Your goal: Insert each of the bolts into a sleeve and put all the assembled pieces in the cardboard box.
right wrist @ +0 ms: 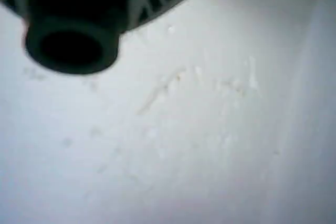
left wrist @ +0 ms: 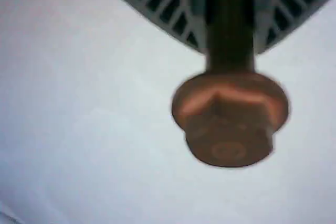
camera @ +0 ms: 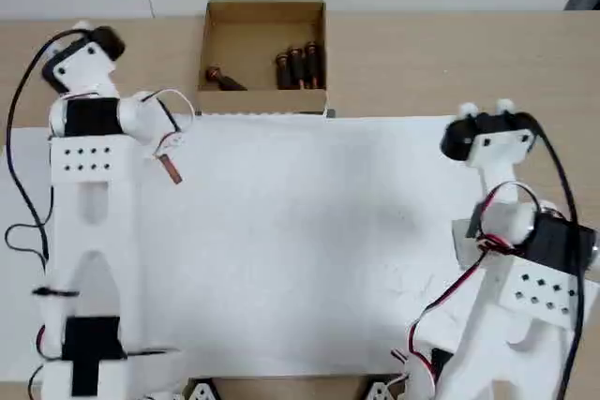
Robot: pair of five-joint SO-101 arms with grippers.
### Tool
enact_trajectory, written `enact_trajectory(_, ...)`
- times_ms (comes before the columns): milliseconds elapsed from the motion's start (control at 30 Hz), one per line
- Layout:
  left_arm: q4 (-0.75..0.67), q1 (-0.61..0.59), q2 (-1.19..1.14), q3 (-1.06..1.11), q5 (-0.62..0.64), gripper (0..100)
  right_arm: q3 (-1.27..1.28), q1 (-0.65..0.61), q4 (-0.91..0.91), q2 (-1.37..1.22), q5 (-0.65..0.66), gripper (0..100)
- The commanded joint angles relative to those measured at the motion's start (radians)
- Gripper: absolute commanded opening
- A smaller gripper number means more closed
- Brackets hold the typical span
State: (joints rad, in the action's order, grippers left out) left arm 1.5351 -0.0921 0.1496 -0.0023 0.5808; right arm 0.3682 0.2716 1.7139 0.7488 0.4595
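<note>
A copper bolt [left wrist: 229, 121] with a hex flange head hangs head-down over the white mat, its shank clamped in my left gripper [left wrist: 229, 22]. From above, that bolt [camera: 172, 170] is at the mat's far left, just in front of the cardboard box [camera: 265, 8]. My right gripper [right wrist: 79, 3] is shut on a black sleeve [right wrist: 71, 51], whose open end faces the camera a little above the mat. In the high view the right gripper [camera: 466, 231] sits low at the mat's right side. The box holds several assembled pieces [camera: 300, 66], with one more [camera: 223, 79] lying apart at its left.
A white mat [camera: 300, 250] covers most of the wooden table between the two arms. The box stands at the back, just beyond the mat's far edge. Cables loop beside both arm bases. Faint scuff marks [right wrist: 173, 82] show on the mat under the right gripper.
</note>
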Motion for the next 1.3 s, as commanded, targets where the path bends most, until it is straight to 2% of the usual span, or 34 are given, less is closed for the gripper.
enact_trajectory(0, 0.006, 0.031, 0.118, -0.048, -0.103, 0, -0.066, -0.05, 0.013, 0.067, 0.008, 0.3)
enact_trajectory(133, 0.006, 0.057, 0.193, -0.044, -0.207, 0, -0.06, -0.137, 0.012, 0.199, 0.008, 0.3)
enact_trajectory(300, 0.058, 0.097, 0.269, -0.044, -0.264, 0, 0.008, -0.209, 0.004, 0.366, 0.009, 0.4)
enact_trajectory(533, 0.087, 0.199, 0.382, -0.036, -0.311, 0, 0.097, -0.213, -0.012, 0.558, 0.009, 0.4)
enact_trajectory(767, 0.008, 0.27, 0.528, 0.111, -0.324, 0, 0.262, -0.216, -0.206, 0.728, -0.002, 0.2)
enact_trajectory(833, -0.032, 0.27, 0.577, 0.177, -0.339, 0, 0.331, -0.216, -0.283, 0.792, -0.048, 0.2)
enact_trajectory(967, -0.121, 0.273, 0.706, 0.321, -0.387, 0, 0.451, -0.217, -0.398, 0.951, -0.247, 0.2)
enact_trajectory(1167, -0.253, 0.273, 0.901, 0.538, -0.402, 0, 0.589, -0.329, -0.443, 1.066, -0.282, 0.2)
enact_trajectory(1267, -0.318, 0.269, 0.985, 0.633, -0.399, 0, 0.617, -0.387, -0.456, 1.058, -0.4, 0.2)
